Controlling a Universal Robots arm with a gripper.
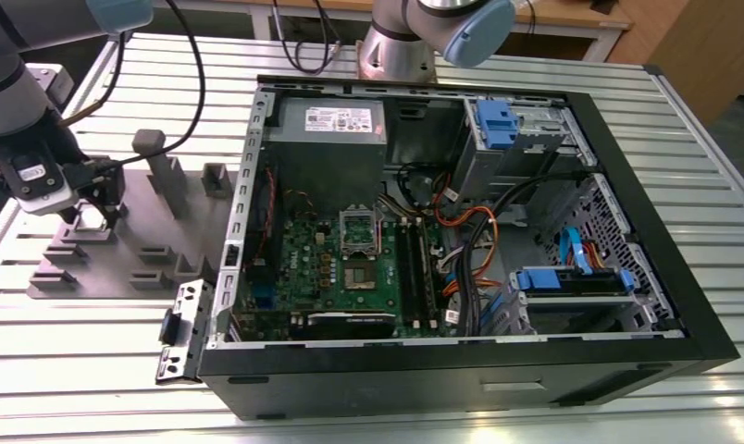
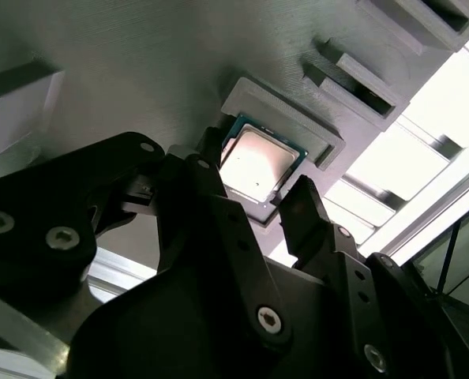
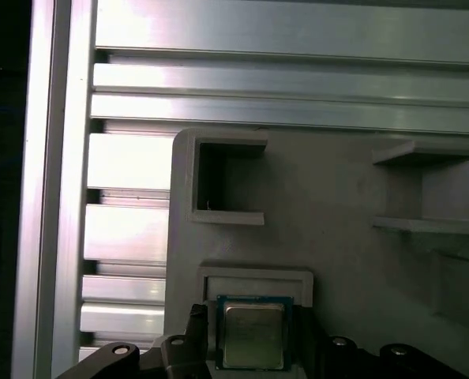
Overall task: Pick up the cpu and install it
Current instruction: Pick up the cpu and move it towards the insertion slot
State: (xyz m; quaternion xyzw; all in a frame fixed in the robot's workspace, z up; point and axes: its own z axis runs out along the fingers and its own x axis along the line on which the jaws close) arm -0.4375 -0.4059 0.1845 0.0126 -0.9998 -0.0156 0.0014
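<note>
Tool (image 2: 253,175) spread, straddling cpu (image 2: 262,158) seated in tray (image 2: 140,71); its near edge hidden, so we cannot confirm contact.

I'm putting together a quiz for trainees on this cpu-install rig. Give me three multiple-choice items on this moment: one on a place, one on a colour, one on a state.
1. Where is the cpu?
A. on the slatted tabletop
B. in a recess of the grey fixture plate
C. on top of a grey post

2. What colour are the drive clips?
A. blue
B. red
C. yellow

3. The computer case is:
A. shut
B. wrapped in film
C. open, its inside showing

Key: B, the end effector hangs over it there; A, both clips are blue; C, the green board is in plain sight.
</note>
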